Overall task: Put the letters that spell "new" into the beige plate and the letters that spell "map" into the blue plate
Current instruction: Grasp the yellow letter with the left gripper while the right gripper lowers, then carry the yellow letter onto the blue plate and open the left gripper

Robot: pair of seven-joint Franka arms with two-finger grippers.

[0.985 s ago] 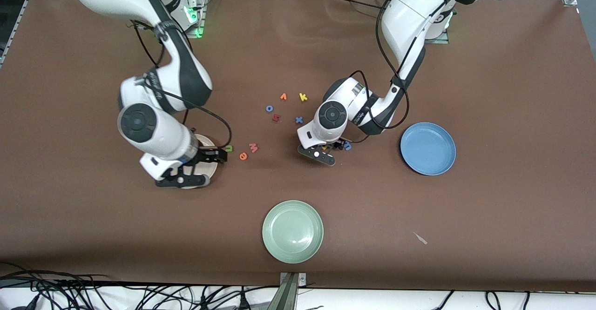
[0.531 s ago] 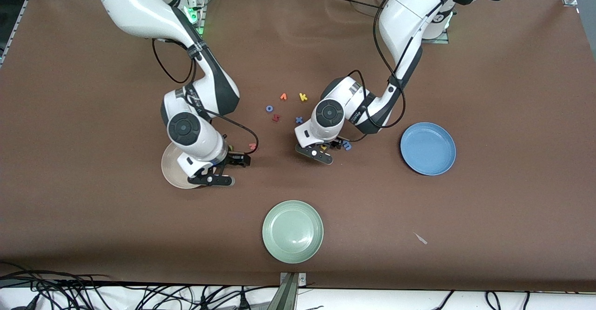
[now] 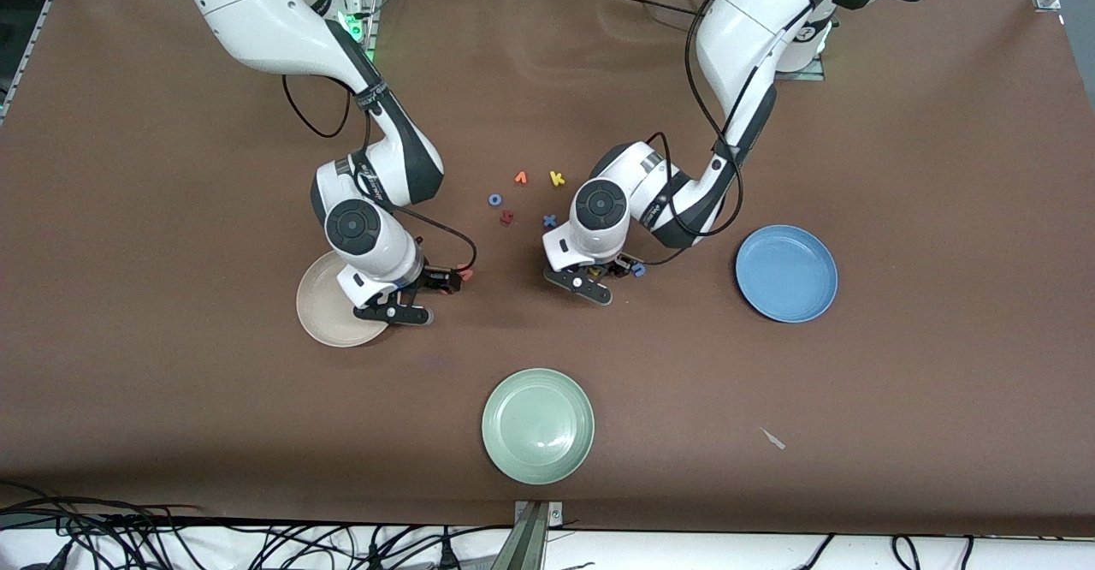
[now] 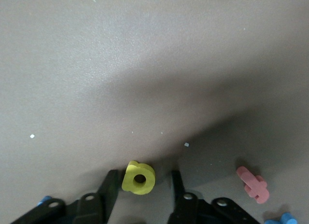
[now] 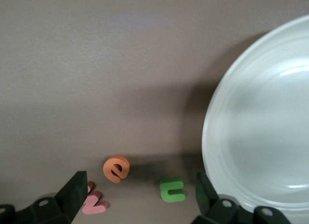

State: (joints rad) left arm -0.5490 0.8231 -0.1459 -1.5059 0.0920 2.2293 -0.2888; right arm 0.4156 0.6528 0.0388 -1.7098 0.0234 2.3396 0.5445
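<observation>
My left gripper (image 4: 143, 183) is down at the table with a yellow a (image 4: 139, 177) between its fingers. One finger (image 4: 110, 185) is almost against the letter and a gap shows at the other, so the gripper is open. A blue m (image 3: 637, 269) lies beside it, toward the blue plate (image 3: 787, 273). My right gripper (image 5: 139, 190) stands wide open beside the beige plate (image 5: 260, 137), low over a green n (image 5: 172, 189) and an orange e (image 5: 116, 168). A pink w (image 5: 94, 202) lies by one finger. In the front view the w (image 3: 466, 273) pokes out past the right gripper (image 3: 440, 282).
A pale green plate (image 3: 537, 424) sits near the front edge. Loose letters lie between the arms: a yellow k (image 3: 557, 178), an orange v-like one (image 3: 520, 177), a blue o (image 3: 494, 199), a dark red one (image 3: 506, 217) and a blue x (image 3: 549, 221).
The right arm has swung from over the beige plate toward the n, e and w and come down there. The left gripper's fingers have narrowed around the yellow a.
</observation>
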